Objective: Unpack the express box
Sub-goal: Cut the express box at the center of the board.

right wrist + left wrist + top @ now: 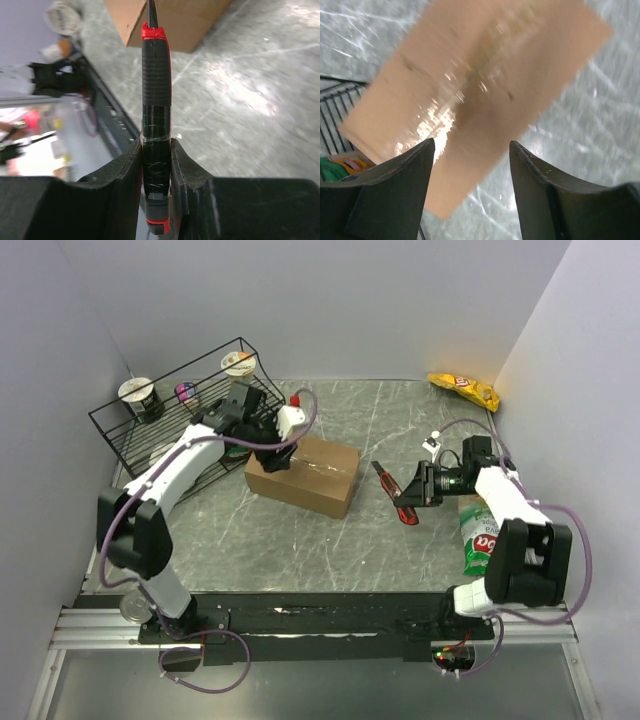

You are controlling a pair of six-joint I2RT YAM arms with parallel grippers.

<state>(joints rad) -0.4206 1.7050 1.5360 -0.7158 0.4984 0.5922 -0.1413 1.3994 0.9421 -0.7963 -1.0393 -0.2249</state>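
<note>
The express box [305, 474] is a brown carton lying closed on the table, its taped centre seam showing in the left wrist view [470, 85]. My left gripper [272, 460] is open and empty, hovering over the box's left end, with both fingers [395, 190] apart above its top. My right gripper [412, 496] is shut on a black and red utility knife [156, 100], held to the right of the box with its blade pointing at the box [170, 20]. The knife [392, 490] also shows in the top view.
A black wire rack [190, 410] with cups and snacks stands at the back left, close behind the left arm. A yellow snack bag [464, 390] lies at the back right. A green packet [478, 536] lies under the right arm.
</note>
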